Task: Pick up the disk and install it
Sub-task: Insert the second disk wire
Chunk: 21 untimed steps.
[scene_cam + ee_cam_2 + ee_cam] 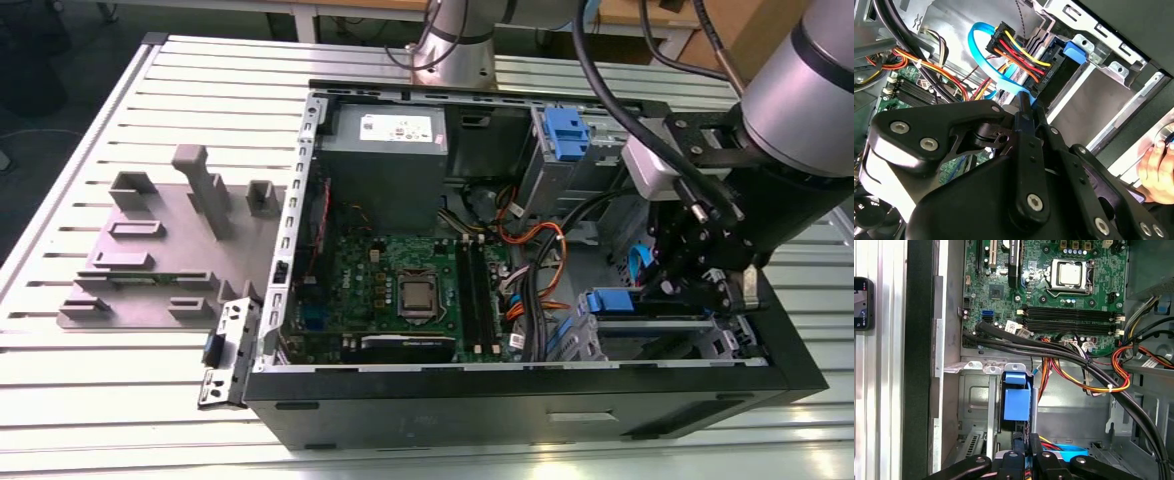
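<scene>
The pincer (714, 285) is pinching the disk (1017, 401) at the drive cage (657, 335), at the case's 4 o'clock corner; pushing straight is keeping its carrier from jamming.

My arm (814, 90) reaches in from the exterior view's right, wrist bent downward, black gripper (707, 285) hanging low and pointing straight down. In the second wrist view my fingers (1026, 125) stand drawn close together, tips nearly meeting. A person's hand (1156, 170) shows at the edge of that same view.
</scene>
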Tool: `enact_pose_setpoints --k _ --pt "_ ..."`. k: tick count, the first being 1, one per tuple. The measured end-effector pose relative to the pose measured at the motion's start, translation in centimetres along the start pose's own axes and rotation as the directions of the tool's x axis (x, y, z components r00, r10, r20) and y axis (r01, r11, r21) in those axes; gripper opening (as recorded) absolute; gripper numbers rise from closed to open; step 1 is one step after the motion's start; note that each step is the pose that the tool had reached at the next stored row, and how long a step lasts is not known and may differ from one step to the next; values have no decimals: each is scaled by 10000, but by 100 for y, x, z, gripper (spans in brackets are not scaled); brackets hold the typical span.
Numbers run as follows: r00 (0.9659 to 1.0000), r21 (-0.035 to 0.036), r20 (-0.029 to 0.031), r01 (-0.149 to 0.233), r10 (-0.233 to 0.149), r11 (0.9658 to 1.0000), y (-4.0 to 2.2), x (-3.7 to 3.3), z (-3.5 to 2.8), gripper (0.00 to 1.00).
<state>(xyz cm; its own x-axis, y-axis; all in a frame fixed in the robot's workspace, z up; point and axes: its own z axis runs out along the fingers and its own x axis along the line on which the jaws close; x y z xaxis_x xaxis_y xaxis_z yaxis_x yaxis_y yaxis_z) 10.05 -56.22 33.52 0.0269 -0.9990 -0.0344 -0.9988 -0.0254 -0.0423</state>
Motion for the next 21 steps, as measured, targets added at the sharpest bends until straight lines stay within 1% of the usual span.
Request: enact_pose_setpoints --k 7,10,13,21 --pt "10000 6 38 -2 2 10000 2 15 16 16" --pt "10000 7 72 -3 3 10000 2 26 31 16" --pt "9999 9 123 -5 5 10000 3 37 49 16" --pt "9999 9 128 -5 5 10000 3 38 51 16"
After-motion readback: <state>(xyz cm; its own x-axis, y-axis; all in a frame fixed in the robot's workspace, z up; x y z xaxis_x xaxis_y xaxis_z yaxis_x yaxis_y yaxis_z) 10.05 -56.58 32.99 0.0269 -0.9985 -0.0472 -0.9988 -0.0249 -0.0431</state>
